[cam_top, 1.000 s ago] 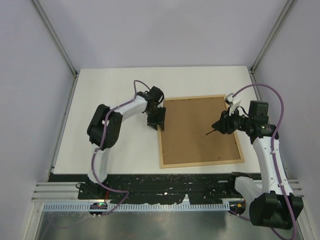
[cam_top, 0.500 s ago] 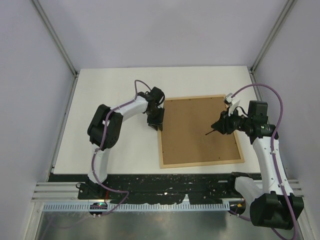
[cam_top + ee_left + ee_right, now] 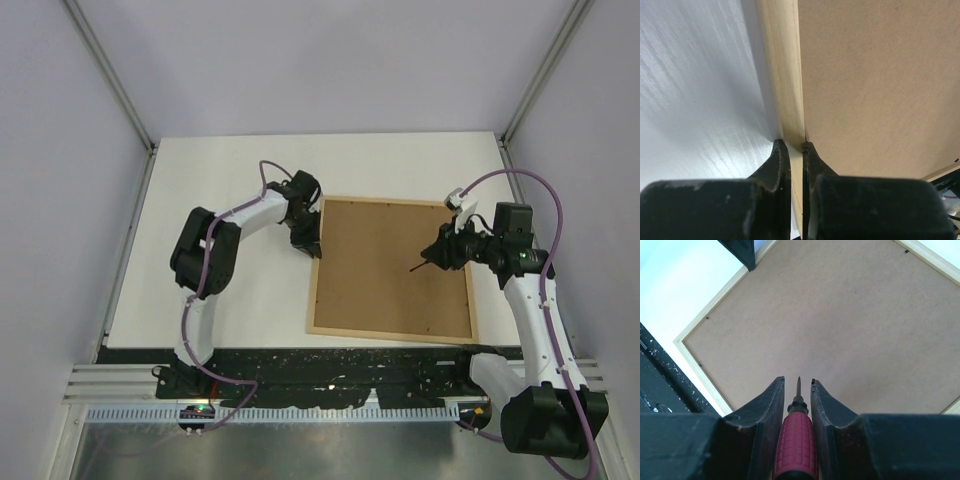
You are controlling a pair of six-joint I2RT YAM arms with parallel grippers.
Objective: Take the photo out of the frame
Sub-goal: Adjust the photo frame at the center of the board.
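The frame (image 3: 392, 268) lies face down on the white table, its brown fibreboard back up and a thin light wood rim round it. The photo is hidden under the back. My left gripper (image 3: 310, 240) is shut on the frame's left wood strip (image 3: 790, 100) near its middle. My right gripper (image 3: 437, 255) hovers above the back board (image 3: 840, 315) and is shut on a small red-handled screwdriver (image 3: 796, 445), its tip pointing down and left at the board.
The white table (image 3: 230, 170) extends left of and behind the frame. A black strip (image 3: 300, 360) runs along the near edge by the arm bases. Grey walls enclose the sides.
The frame has swung and shifted left with my left gripper, its near left corner now farther left. The right gripper with the screwdriver has stayed in place.
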